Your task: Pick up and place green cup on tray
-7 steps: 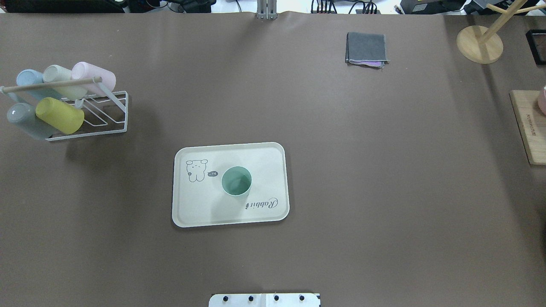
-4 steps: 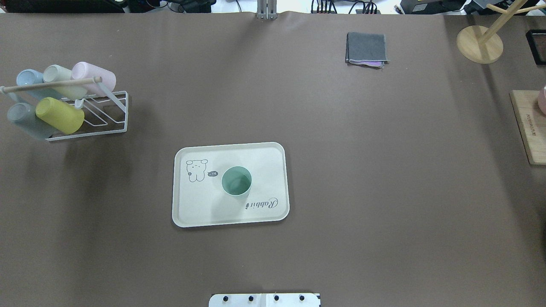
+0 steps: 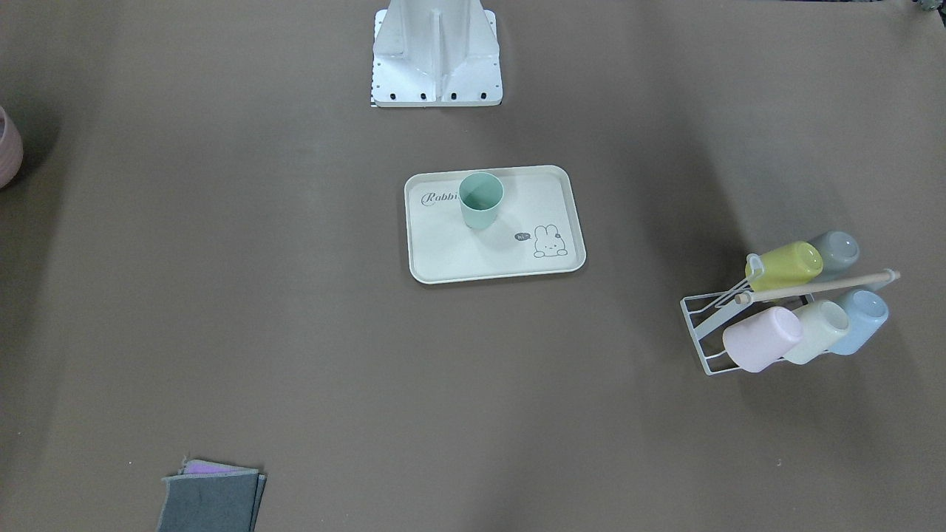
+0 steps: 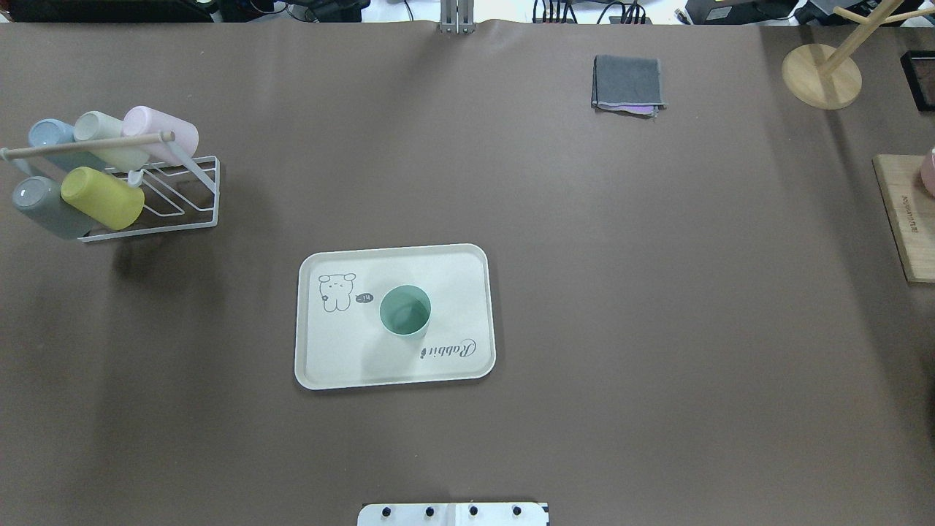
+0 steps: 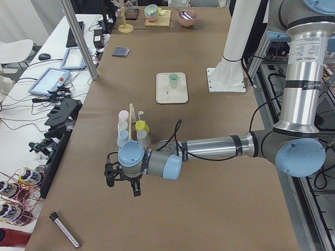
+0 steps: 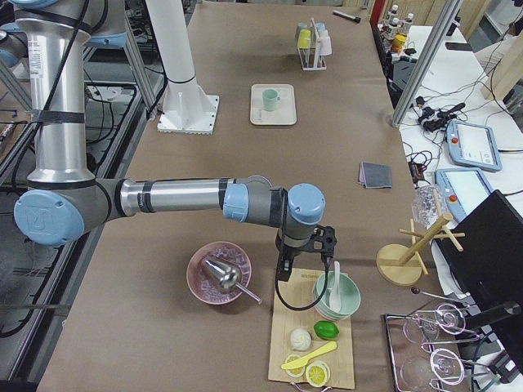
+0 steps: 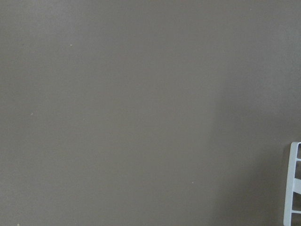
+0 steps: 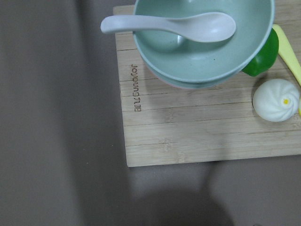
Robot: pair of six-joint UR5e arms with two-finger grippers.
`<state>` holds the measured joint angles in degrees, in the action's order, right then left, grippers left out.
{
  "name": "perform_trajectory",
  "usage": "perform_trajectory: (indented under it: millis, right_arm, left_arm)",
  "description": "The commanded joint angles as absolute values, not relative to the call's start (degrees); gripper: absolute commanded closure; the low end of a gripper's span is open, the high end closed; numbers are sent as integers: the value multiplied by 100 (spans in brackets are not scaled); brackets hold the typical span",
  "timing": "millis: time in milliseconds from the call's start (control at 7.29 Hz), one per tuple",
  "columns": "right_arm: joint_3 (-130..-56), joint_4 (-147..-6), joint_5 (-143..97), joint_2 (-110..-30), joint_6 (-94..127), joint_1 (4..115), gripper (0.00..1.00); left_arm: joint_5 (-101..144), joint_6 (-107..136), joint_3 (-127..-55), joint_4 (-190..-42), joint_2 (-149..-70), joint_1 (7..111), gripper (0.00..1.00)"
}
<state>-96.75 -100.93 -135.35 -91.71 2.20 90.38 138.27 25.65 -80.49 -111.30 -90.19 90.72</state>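
Observation:
The mint green cup (image 4: 405,310) stands upright on the cream tray (image 4: 329,358), near its middle beside the "Rabbit" script. It also shows in the front-facing view (image 3: 481,200) on the tray (image 3: 473,258), and in both side views (image 5: 173,80) (image 6: 270,100). Neither gripper touches it. My left gripper (image 5: 111,175) hovers over bare table beyond the cup rack, far from the tray. My right gripper (image 6: 306,249) hovers at the wooden board, also far away. Only the side views show the grippers, and both are open.
A white wire rack (image 4: 182,212) at the left holds several pastel cups, among them a lime one (image 4: 102,197). A folded grey cloth (image 4: 628,84) lies at the far right. A wooden board (image 8: 188,122) carries a green bowl (image 8: 202,47) with a spoon.

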Motion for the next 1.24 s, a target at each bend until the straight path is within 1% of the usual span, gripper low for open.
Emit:
perform_trajectory:
  millis: [0,275,412,686,824,1098]
  right_arm:
    - [-9668,-10099,-13535,-9158,220,9044,0]
    - [-9659,-10099,-13535,-9132,220,9035,0]
    - [-9659,-10099,-13535,-9141,220,9035,0]
    - [-9659,-10099,-13535,-9132,220,9044,0]
    - [-9650,-10099,-13544,-9132,220,9035,0]
    - [-9650,-10099,-13535,-9141,220,9035,0]
  left_arm:
    - [13834,2566,-8208,-11320,-8754,9176,2]
    - [13834,2566,-8576,-11303,-8421,9176,2]
    - [13877,2601,-8752,-11050,-8550,9167,2]
    - [13931,2654,-9401,-9919,-8753,9167,2]
    - [13913,2654,-9535,-9827,-8702,9167,2]
    - [13887,2646,-9510,-9835,-8684,9167,2]
